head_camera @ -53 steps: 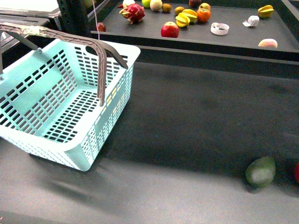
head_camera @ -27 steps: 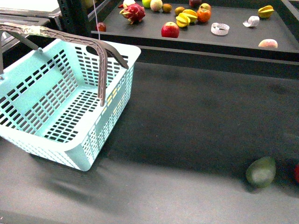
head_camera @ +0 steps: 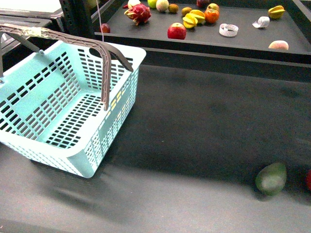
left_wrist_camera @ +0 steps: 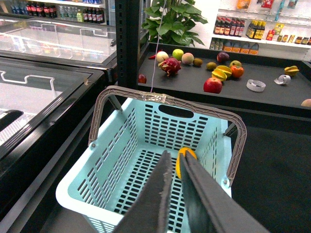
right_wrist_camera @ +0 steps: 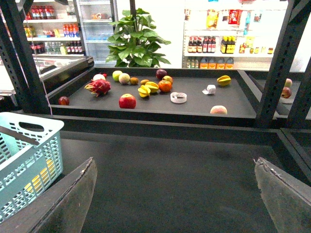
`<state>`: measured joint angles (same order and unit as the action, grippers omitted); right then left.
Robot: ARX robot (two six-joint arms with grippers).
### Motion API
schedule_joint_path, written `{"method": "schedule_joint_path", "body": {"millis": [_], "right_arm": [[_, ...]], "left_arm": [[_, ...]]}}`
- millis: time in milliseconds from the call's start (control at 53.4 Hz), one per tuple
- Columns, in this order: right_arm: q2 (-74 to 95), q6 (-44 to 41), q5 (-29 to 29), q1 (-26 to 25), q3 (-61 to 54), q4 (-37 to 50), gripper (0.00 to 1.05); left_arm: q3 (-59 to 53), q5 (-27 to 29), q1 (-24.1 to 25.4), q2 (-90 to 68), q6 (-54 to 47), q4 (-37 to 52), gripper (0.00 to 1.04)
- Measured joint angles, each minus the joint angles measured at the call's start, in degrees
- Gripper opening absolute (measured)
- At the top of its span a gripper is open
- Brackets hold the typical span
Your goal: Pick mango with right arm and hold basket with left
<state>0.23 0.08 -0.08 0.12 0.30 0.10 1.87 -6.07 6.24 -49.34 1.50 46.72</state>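
The pale turquoise basket point(head_camera: 53, 111) stands at the left of the dark table with its grey-brown handles point(head_camera: 104, 63) up. It also shows in the left wrist view point(left_wrist_camera: 146, 145) and at the edge of the right wrist view point(right_wrist_camera: 24, 165). The yellow-orange mango point(left_wrist_camera: 188, 153) lies inside the basket against one side wall; yellow shows through the slots point(head_camera: 116, 104). My left gripper point(left_wrist_camera: 176, 158) is shut on nothing and hangs above the basket's inside. My right gripper point(right_wrist_camera: 175, 162) is wide open and empty above bare table. Neither arm shows in the front view.
A dull dark green fruit point(head_camera: 271, 178) lies at the front right, with a red thing point(head_camera: 309, 178) at the frame edge. A raised shelf point(head_camera: 243, 41) behind holds a red apple point(head_camera: 177, 31), a dragon fruit point(head_camera: 139, 13), star fruits point(head_camera: 193, 19) and other fruit.
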Motion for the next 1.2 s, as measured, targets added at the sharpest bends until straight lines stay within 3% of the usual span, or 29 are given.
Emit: {"method": "schedule_joint_path", "body": {"millis": [56, 131, 206, 600, 1199], "right_arm": [[0.00, 0.00, 0.00, 0.00, 0.00, 0.00, 0.97], [0.00, 0.00, 0.00, 0.00, 0.00, 0.00, 0.97], [0.00, 0.02, 0.00, 0.00, 0.00, 0.00, 0.97], [0.00, 0.00, 0.00, 0.00, 0.00, 0.00, 0.97], [0.00, 0.02, 0.02, 0.00, 0.00, 0.00, 0.97]], "left_arm": [[-0.46, 0.77, -0.59, 2.89, -0.24, -2.38, 0.04], [-0.61, 5.31, -3.89, 6.58, -0.46, -5.73, 0.04], [-0.66, 5.55, -6.03, 11.15, -0.81, -9.46, 0.04], [-0.70, 6.08, -6.10, 26.93, -1.03, -24.22, 0.04], [-0.68, 6.08, -6.12, 41.09, -1.05, -38.45, 0.04]]}}
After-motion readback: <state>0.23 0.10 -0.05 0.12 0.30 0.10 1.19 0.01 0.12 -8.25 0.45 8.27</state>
